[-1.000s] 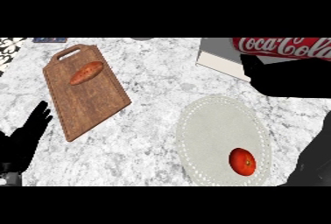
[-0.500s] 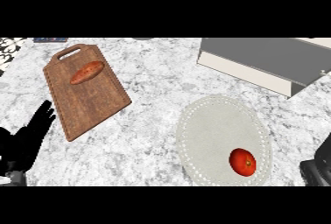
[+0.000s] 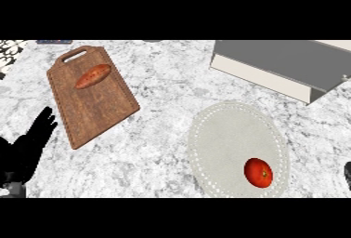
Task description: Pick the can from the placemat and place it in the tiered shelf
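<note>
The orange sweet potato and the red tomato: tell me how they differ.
The orange sweet potato is long and tapered, lying slantwise; the red tomato is round. The sweet potato rests on the brown wooden cutting board at the upper left; the tomato sits on the pale oval placemat at the lower right. Neither is touched by a hand.

A white-and-grey marbled counter [image 3: 165, 153] fills the view under even, soft light

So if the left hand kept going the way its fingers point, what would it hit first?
Probably the wooden cutting board: the left hand points up and right toward its lower left edge, though height above the counter is unclear.
</note>
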Tool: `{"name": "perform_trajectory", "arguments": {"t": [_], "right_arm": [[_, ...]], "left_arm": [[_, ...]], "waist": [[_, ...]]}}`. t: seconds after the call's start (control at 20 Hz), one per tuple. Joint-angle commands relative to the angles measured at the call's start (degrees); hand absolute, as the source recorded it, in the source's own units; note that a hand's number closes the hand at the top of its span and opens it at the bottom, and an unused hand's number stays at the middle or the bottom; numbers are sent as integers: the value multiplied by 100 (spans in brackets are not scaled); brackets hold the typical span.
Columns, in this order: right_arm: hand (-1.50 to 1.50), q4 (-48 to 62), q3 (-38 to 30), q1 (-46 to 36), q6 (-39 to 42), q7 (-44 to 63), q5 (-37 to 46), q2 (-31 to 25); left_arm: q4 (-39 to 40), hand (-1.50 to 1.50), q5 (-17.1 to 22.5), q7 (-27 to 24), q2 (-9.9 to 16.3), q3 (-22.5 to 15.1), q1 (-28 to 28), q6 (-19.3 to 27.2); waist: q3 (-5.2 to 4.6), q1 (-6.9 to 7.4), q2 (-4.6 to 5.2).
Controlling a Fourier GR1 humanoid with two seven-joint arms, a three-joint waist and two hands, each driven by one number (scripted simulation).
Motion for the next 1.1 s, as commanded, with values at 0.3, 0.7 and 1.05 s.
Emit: {"name": "perform_trajectory", "arguments": {"t": [0.3, 0.7, 1.05], "right_arm": [[150, 1328, -170, 425, -1179, -965, 166, -403], [150, 2639, -438, 423, -1926, -1547, 204, -759], [-150, 3550, -473, 41, -2345, -1424, 348, -842]], "left_arm": [[-9, 0, -29, 54, -68, 119, 51, -109], [-335, 0, 200, 319, 191, 391, 119, -398], [-89, 0, -210, 409, -231, 79, -353, -31]], "waist": [[3, -7, 8], [6, 34, 6], [3, 9, 8]]}}
